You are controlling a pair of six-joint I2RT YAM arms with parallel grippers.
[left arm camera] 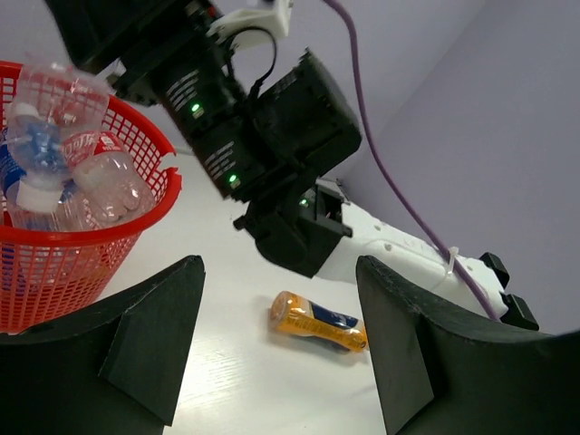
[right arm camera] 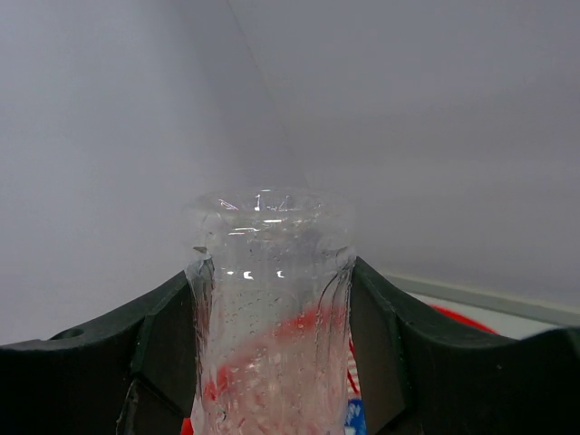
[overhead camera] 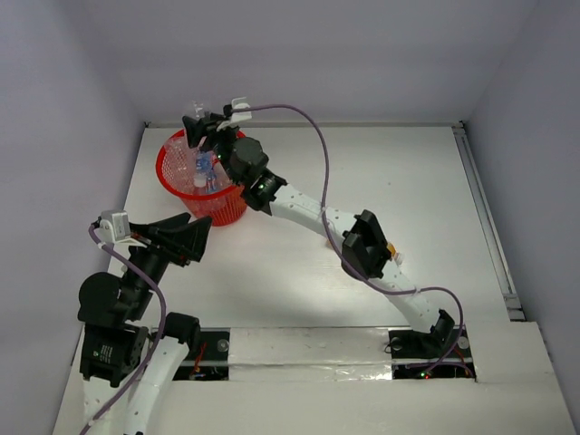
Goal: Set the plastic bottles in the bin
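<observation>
The red mesh bin (overhead camera: 222,207) stands at the table's far left; it also shows in the left wrist view (left arm camera: 136,227). Several clear bottles (overhead camera: 204,169) with blue labels and white caps lie in it (left arm camera: 109,186). My right gripper (overhead camera: 201,127) is over the bin's far rim, shut on a clear bottle (right arm camera: 272,308), held above the bin (left arm camera: 59,91). An orange bottle (left arm camera: 317,323) with a dark label lies on the table beneath the right arm. My left gripper (overhead camera: 195,240) is open and empty (left arm camera: 279,272), short of the orange bottle.
The right arm (overhead camera: 299,208) stretches diagonally across the table from its base to the bin and hangs over the orange bottle. Its purple cable (overhead camera: 319,154) loops above it. Grey walls close the table at the back and sides.
</observation>
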